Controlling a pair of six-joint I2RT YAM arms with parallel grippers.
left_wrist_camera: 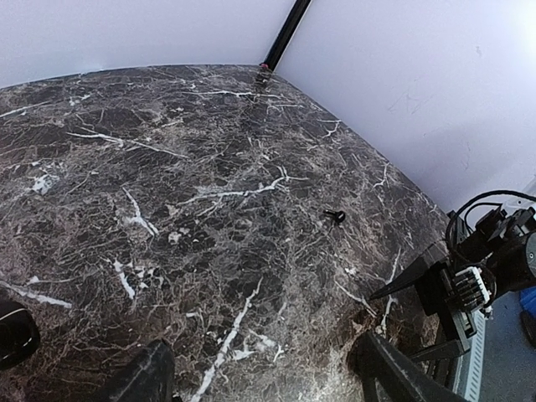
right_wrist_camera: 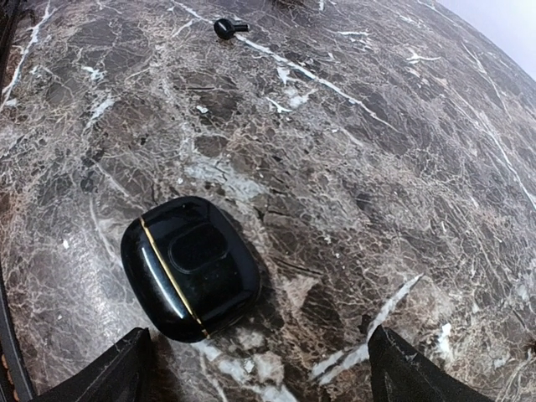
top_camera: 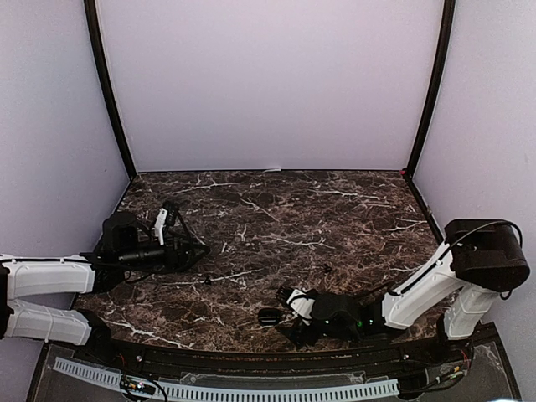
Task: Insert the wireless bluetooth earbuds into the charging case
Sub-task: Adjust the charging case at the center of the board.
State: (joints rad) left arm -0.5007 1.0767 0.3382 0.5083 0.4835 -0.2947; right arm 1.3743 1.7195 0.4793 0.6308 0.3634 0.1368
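Note:
A closed, glossy black charging case [right_wrist_camera: 188, 266] with a thin gold seam lies flat on the marble; the top view shows the case [top_camera: 268, 316] near the front edge. My right gripper [right_wrist_camera: 260, 378] is open just behind it, its fingertips straddling the case's near end without touching it. One small black earbud [right_wrist_camera: 228, 28] lies farther ahead on the marble. My left gripper [left_wrist_camera: 268, 381] is open well above bare marble, with a black earbud [left_wrist_camera: 334, 217] well ahead of it. From above, the left gripper [top_camera: 197, 249] is at mid-left and the right gripper [top_camera: 285, 311] at front centre.
The dark marble tabletop [top_camera: 276, 209] is walled by pale panels on three sides. The right arm [left_wrist_camera: 469, 285] shows at the far right of the left wrist view. A dark rounded object [left_wrist_camera: 12, 333] is cut off at that view's left edge.

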